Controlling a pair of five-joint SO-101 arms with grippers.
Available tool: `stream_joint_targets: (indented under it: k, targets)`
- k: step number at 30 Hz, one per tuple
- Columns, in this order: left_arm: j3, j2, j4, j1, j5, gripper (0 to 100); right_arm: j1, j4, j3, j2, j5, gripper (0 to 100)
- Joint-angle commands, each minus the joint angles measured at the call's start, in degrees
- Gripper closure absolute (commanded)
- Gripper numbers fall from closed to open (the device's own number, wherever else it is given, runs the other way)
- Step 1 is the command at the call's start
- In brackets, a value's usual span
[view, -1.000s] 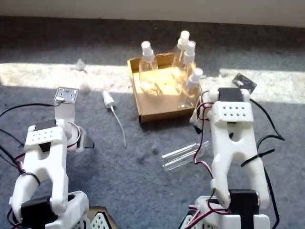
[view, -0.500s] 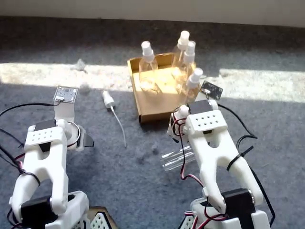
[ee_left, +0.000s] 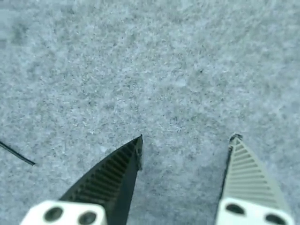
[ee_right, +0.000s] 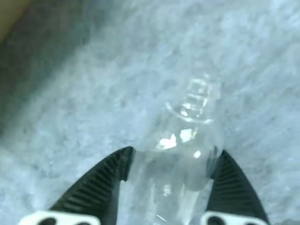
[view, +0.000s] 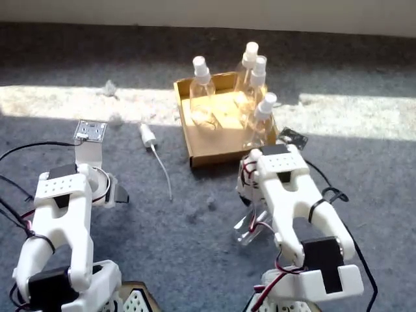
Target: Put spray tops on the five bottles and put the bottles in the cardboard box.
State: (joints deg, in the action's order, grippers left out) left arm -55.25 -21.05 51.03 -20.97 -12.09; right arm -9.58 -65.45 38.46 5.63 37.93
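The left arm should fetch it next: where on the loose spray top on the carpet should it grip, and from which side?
I'd grip the white head of the spray top, coming from straight above with the jaws across the head. It lies flat on the carpet, and its trailing tube looks too thin and bendy to hold.

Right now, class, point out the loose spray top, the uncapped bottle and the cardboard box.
loose spray top (view: pixel 148 136), high view, its white head.
uncapped bottle (ee_right: pixel 182 147), right wrist view, its clear body.
cardboard box (view: pixel 214 156), high view, its near wall.
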Motion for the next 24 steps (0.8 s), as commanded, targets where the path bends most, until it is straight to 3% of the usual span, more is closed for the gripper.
stream_joint_targets:
  k: [1, 6, 11, 13, 24]
  targets:
    - [0.3, -1.4, -1.2, 1.0, 0.4, 73, 9.4, 0.7, -0.1, 0.0, -6.1, 89.2]
    - [0.0, -1.4, -2.1, 1.0, 0.4, 73, 24.6, 2.8, -1.4, 0.0, -13.8, 92.5]
    - [0.0, -1.4, -2.1, 1.0, 0.5, 73, 35.1, 9.4, -9.1, -0.6, -32.7, 92.5]
    - [0.0, -1.4, -2.1, 1.0, 0.5, 73, 36.4, 8.6, -11.5, -0.6, -38.8, 92.5]
    - [-0.8, -1.4, -2.3, 1.0, 0.5, 73, 37.2, 7.8, -13.8, -0.6, -51.0, 92.0]
